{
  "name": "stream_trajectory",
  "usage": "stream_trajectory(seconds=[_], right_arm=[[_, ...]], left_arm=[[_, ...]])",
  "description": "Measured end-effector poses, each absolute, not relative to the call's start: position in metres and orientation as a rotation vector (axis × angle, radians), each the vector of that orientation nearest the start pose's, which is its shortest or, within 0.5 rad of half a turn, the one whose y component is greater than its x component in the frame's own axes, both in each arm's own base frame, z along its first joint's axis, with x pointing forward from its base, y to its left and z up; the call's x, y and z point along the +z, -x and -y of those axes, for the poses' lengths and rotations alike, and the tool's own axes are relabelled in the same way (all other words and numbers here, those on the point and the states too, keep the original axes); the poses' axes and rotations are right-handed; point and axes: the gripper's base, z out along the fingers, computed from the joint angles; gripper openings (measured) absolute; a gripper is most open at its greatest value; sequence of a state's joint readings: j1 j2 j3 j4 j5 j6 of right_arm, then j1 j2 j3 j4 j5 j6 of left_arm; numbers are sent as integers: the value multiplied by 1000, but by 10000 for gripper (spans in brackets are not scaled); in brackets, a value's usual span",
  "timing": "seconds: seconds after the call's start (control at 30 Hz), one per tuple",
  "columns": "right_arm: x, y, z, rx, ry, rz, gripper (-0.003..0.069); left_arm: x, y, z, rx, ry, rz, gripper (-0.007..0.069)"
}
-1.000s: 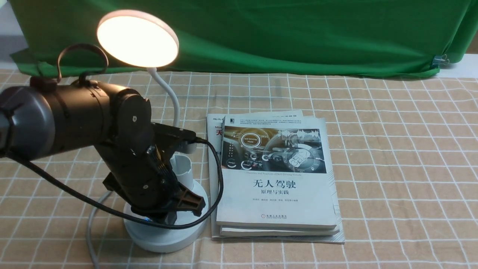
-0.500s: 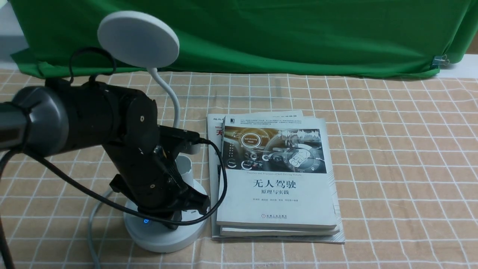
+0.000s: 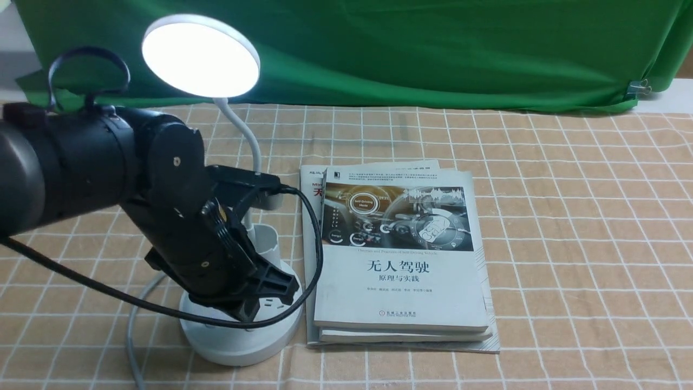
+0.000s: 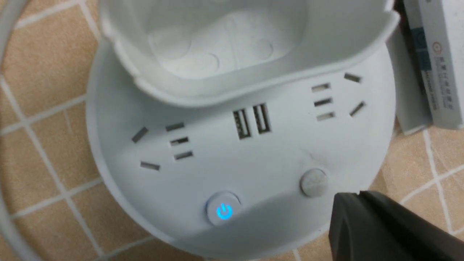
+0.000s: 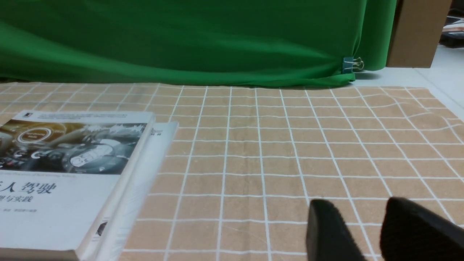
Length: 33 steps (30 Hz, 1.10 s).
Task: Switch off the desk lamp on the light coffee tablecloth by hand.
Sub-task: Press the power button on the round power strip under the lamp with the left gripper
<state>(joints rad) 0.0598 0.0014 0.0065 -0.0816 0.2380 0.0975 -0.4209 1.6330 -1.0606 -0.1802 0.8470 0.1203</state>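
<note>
The white desk lamp stands at the front left of the light coffee tablecloth (image 3: 568,244). Its disc head (image 3: 200,54) glows white. My left gripper (image 3: 254,314) is shut and empty, with its tips down on the front of the round base (image 3: 238,341). In the left wrist view the closed tips (image 4: 357,203) sit at the base's rim (image 4: 253,163), just beside the plain round button (image 4: 314,182). The power button (image 4: 223,210) glows blue, clear of the tips. My right gripper (image 5: 369,217) is open and empty, low over bare cloth; it is outside the front view.
A stack of books (image 3: 400,260) lies right beside the lamp base and shows in the right wrist view (image 5: 65,174). The lamp's cup holder (image 3: 265,246) and grey cord (image 3: 132,325) flank my left arm. A green cloth (image 3: 433,49) hangs along the back.
The lamp head glowed warm a second ago, was dark half a second ago, and now glows white. My left arm has shifted slightly left and its gripper has risen slightly.
</note>
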Motion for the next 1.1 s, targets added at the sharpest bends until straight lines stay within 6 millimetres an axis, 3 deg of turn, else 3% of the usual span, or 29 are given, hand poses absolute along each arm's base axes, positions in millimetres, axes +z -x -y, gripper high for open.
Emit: stream_trajectory(seconds=[0.3,0.5,0.83,1.1], right_arm=[[189,-56,-2,41,22,-1729,242],[189,-56,-2,41,22,-1729,242],[189,-56,-2,41,22,-1728,242],[189,-56,-2,41,22,-1728,242]], left_arm=[[190,-288,142,-251,-633,-2912,-5],[191,-288,142,-250,-635,-2908,-5],[232,-275,136,-278,-613,-2788,-5],[208,-282,139,-262,-620,-2865,-5]])
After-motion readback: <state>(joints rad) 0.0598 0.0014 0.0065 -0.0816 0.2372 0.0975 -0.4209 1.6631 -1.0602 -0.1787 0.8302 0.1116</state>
